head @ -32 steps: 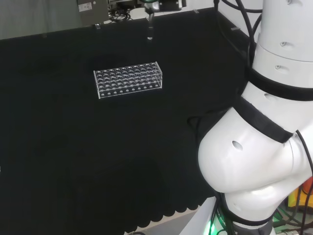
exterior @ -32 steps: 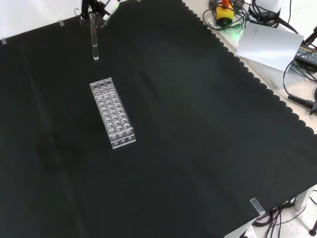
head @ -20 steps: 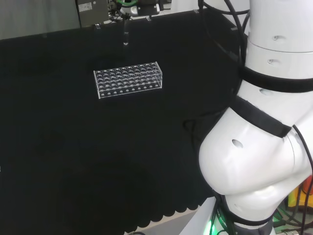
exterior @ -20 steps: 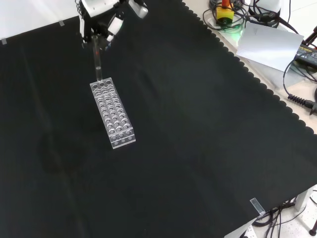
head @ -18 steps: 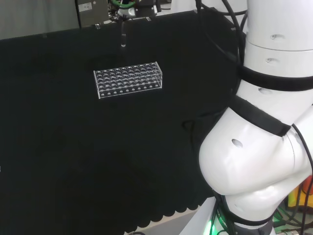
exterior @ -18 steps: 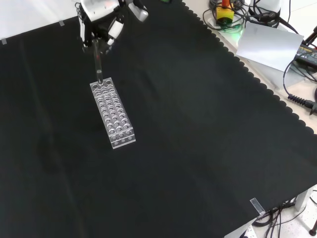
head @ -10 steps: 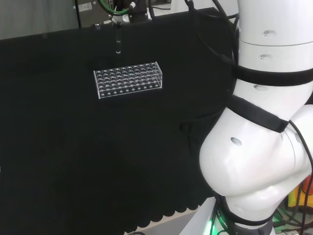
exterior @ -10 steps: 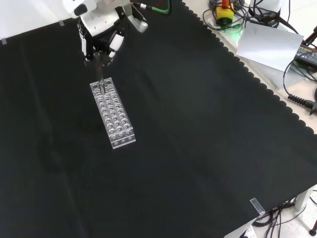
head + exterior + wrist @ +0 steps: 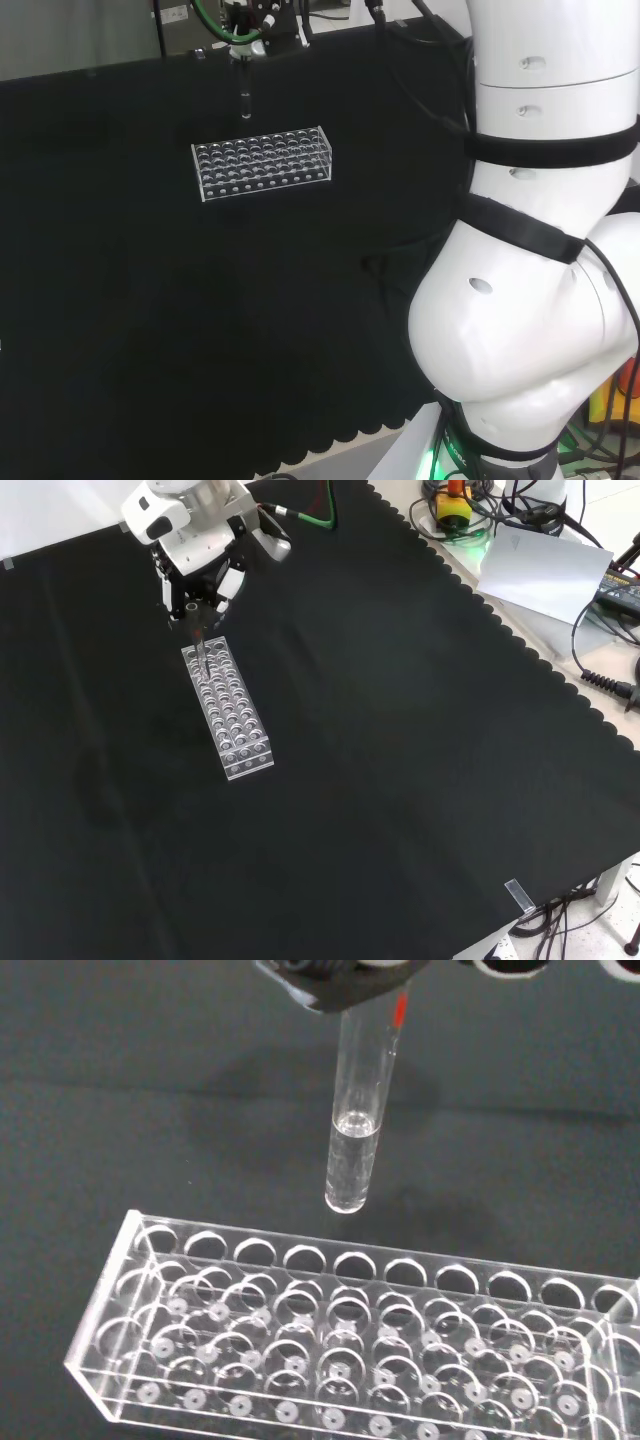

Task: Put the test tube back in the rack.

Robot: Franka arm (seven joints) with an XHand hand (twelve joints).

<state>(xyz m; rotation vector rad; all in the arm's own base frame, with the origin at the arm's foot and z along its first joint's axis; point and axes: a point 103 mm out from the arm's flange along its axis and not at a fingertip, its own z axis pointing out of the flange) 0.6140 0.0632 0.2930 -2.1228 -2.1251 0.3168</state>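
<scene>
A clear test tube (image 9: 355, 1130) with a little clear liquid at its bottom hangs upright, pinched at its top by my hand (image 9: 200, 555). Its round tip floats just above the clear plastic rack (image 9: 350, 1330), close to one long edge of the rack's many holes. In the front view the test tube (image 9: 198, 640) reaches down over the rack's (image 9: 228, 710) far end. In the head view the tube (image 9: 244, 92) hangs above and behind the rack (image 9: 262, 163), below the hand (image 9: 250, 18). The rack's holes in sight hold nothing.
The white arm links (image 9: 540, 250) stand large at the head view's right. Off the cloth's scalloped edge in the front view lie cables and a grey sheet (image 9: 545, 575). A small clear clip (image 9: 518, 894) sits at the cloth's near corner.
The hand has carried the tube from beyond the rack's far end toward the rack and lowered it. Its tip now hangs just above the rack, close to one long edge.
</scene>
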